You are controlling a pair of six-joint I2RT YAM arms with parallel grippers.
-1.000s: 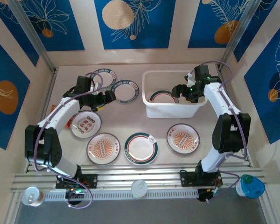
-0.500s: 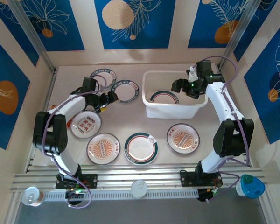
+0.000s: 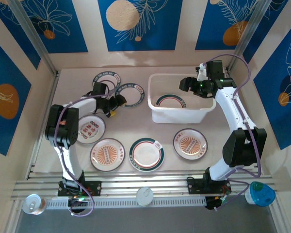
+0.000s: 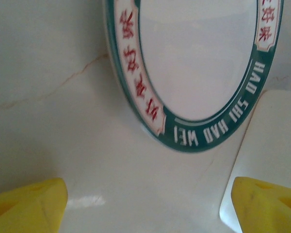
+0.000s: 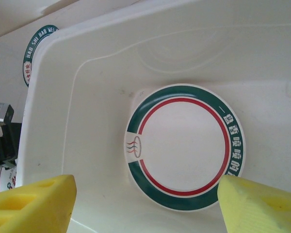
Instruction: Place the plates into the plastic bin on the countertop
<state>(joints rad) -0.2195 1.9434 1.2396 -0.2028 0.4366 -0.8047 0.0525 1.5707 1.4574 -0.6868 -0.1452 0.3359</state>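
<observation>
- Standing at the far right of the countertop (image 3: 136,121): plastic bin (image 3: 179,115), upright, open at the top.
- Lying flat on the bin floor: plate in the bin (image 5: 184,148), one only, with a dark green rim, a red inner ring and a plain white centre.
- Hovering above the bin's far side: right gripper (image 3: 185,85), its yellow fingers (image 5: 34,204) spread wide and nothing between them.
- Reaching low over the countertop, left of the bin: left gripper (image 3: 117,103), its yellow fingertips (image 4: 29,206) set wide apart and empty.
- Lying just ahead of those fingertips, flat on the surface: green-rimmed plate (image 3: 130,93), with white lettering and red characters on the rim. It is not between the fingertips.
- Lying just beside it, further left and further back: second green-rimmed plate (image 3: 106,79).
- Lying in the near row, left to right, each flat and apart from the next:
  - red-printed plate (image 3: 89,129), close by the left arm;
  - orange-centred plate (image 3: 107,154);
  - plain-centred green plate (image 3: 146,154);
  - second orange-centred plate (image 3: 190,143), near the bin's front wall.
- Sitting on the metal rail (image 3: 136,184) at the near edge: tin can (image 3: 34,204) at the left, blue cup (image 3: 259,193) at the right.
</observation>
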